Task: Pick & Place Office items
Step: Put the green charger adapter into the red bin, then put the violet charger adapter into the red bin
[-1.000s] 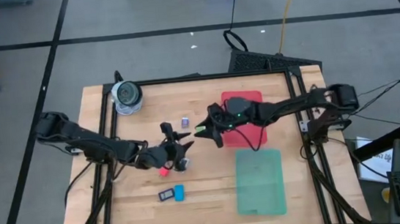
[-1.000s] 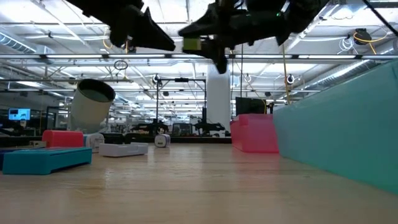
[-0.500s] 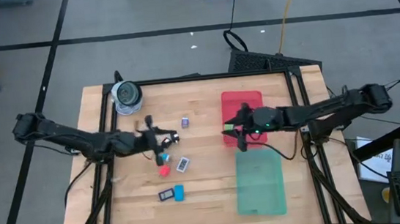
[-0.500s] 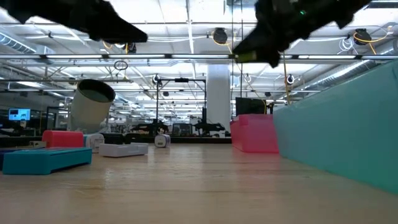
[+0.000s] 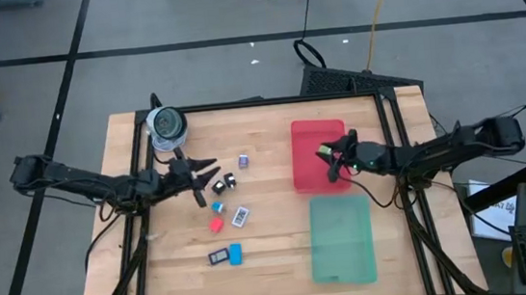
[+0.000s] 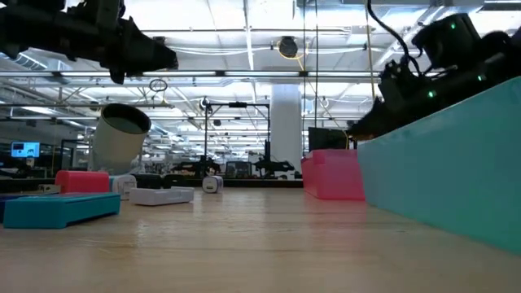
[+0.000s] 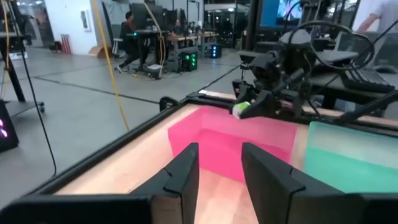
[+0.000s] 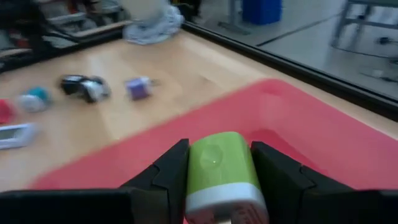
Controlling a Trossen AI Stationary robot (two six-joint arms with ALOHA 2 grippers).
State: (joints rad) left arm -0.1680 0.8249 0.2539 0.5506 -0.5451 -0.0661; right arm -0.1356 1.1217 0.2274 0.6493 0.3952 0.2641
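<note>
Looking from above, your right gripper [image 5: 328,154] grips a green clip [image 5: 322,149] over the red tray [image 5: 305,136]; your left gripper [image 5: 205,172], empty, partly open, hangs beside scattered office items [image 5: 229,182]. Right wrist: fingers [image 8: 166,171] pinch that clip

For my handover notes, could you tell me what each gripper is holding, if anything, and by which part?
The right gripper pinches a green piece by its two sides, above the red tray. The left gripper holds nothing.
</note>
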